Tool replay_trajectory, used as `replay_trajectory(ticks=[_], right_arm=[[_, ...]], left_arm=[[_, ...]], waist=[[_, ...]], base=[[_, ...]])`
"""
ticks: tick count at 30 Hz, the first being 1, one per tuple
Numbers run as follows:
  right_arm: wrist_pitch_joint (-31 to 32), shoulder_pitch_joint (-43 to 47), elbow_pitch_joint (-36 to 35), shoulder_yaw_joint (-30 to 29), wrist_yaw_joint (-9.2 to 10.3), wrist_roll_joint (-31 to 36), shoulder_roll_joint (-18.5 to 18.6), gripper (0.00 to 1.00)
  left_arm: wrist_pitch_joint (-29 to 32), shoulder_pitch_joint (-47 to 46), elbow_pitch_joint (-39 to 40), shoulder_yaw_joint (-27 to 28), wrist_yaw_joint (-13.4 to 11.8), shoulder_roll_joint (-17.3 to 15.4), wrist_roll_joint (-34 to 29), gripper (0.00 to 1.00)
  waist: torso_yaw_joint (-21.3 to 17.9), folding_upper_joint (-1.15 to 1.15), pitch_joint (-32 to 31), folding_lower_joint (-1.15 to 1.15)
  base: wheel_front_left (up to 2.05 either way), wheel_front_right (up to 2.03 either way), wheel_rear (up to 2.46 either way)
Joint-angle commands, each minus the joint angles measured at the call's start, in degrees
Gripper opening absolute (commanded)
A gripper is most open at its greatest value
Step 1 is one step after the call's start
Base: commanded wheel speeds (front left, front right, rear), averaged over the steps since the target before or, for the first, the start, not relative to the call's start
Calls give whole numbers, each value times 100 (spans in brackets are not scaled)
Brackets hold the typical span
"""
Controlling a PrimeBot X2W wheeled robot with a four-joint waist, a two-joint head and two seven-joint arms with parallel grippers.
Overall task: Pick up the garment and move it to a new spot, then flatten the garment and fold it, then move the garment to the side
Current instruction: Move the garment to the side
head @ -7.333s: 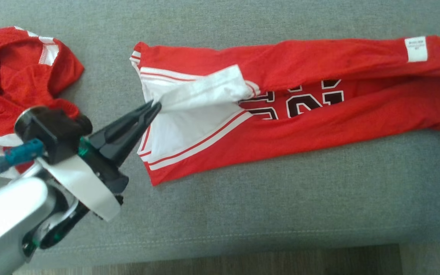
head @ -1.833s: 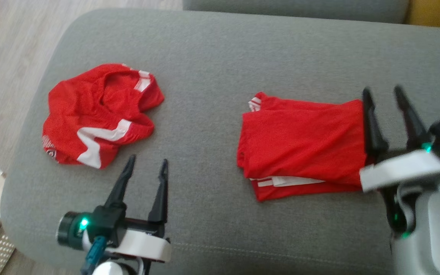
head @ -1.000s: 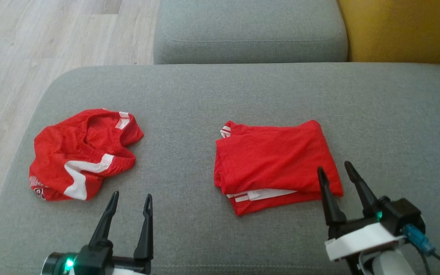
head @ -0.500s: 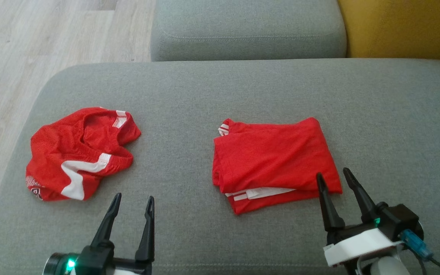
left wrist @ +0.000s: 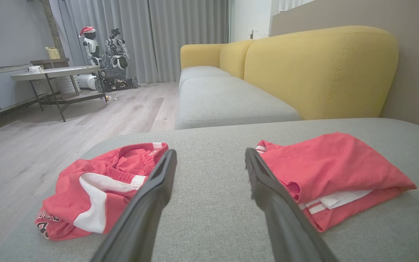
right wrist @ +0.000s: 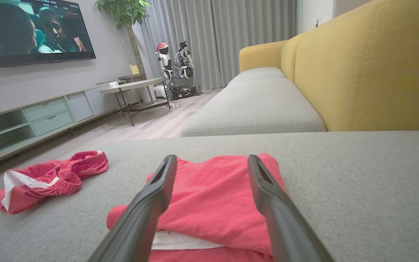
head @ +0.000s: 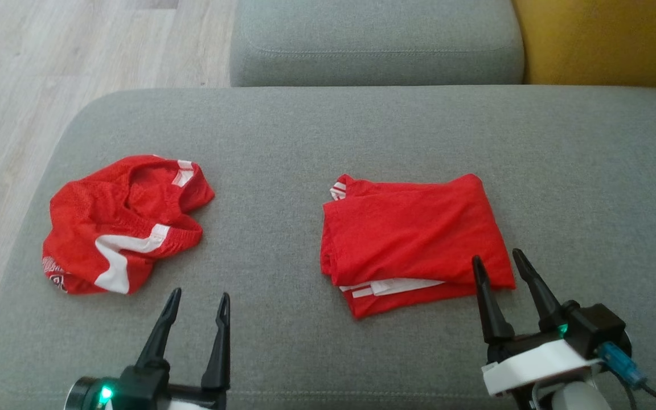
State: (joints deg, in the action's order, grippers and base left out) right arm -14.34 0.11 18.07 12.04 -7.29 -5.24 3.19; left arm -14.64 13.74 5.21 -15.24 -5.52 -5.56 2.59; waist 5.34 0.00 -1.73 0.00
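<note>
Red shirt [head: 413,228] lay folded on the couch [head: 362,125]. My right gripper [head: 496,256] hung by its near corner, wide apart and empty. My left gripper [head: 201,293], left of the shirt, was also wide apart and empty.

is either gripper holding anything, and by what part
Nothing is held: the left gripper and right gripper are open, and the folded jersey lies ungripped.

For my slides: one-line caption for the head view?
Open left gripper and right gripper face a folded red jersey and crumpled red shorts on a grey cushion.
</note>
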Motion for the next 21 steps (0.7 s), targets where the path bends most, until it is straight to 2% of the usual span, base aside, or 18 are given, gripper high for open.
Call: replay_trajectory(ticks=[1, 12, 16, 21], right_arm=[[-65, -126, -204, 124, -20, 61, -22, 100], [-65, -475, -1, 77, -20, 100, -28, 100], [-65, -977, 458, -87, -20, 193, 115, 100], [232, -1730, 1292, -361, -20, -124, 309, 100]], left_arm=[[-36, -263, 167, 235, 5, 57, -76, 100], [-36, -458, 221, 164, 92, 94, -136, 100], [-36, -653, 212, 64, 176, 98, -193, 100], [-36, -936, 209, -26, 221, 97, -260, 100]], waist=[[7, 0, 23, 0], [76, 0, 389, 0], [103, 0, 585, 0], [154, 0, 870, 0]], base=[[0, 0, 0], [0, 0, 0], [0, 0, 0], [0, 0, 0]])
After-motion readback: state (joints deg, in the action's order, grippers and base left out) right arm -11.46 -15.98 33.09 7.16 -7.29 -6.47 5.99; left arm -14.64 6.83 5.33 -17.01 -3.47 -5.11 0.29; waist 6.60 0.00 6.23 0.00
